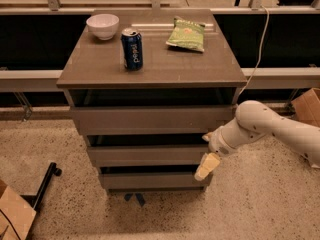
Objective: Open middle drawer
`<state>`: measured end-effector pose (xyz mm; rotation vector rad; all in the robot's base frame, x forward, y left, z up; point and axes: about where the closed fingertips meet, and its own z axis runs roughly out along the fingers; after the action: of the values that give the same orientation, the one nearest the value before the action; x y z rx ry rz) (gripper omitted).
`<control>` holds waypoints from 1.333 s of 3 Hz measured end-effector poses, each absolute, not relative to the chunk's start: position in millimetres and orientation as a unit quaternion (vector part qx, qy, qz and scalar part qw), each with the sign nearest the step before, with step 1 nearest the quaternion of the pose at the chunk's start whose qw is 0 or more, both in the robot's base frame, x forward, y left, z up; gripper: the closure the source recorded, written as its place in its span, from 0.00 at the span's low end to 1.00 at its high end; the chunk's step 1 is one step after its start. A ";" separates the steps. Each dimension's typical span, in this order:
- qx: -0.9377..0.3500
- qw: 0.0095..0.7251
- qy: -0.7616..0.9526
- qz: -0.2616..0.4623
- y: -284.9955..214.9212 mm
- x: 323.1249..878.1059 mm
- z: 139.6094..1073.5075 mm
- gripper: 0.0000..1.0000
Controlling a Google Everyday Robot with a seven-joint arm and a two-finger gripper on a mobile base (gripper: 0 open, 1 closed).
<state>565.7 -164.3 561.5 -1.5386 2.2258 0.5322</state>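
Note:
The grey-brown cabinet has three flat, handleless drawer fronts stacked under its top. The middle drawer (145,155) is the mid-sized front, with a dark gap above it, and stands slightly forward of the bottom front (150,180). My gripper (206,166), cream-tipped on a white arm (260,124), comes in from the right. It sits at the right end of the middle drawer's front, hanging down past its lower edge towards the bottom drawer.
On the cabinet top (100,69) stand a white bowl (103,25), a blue Pepsi can (132,49) and a green chip bag (186,34). A black stand leg (42,186) and cardboard (12,216) lie at the lower left. A cardboard box (306,106) is at the right.

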 end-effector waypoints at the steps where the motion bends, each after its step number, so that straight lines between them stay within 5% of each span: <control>1: -0.548 0.191 0.792 0.190 -164.1 565.7 560.9 0.00; 4: -0.495 0.251 0.799 0.231 -173.1 607.3 504.2 0.00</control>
<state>607.3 -173.1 504.2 -1.3482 2.1735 0.6292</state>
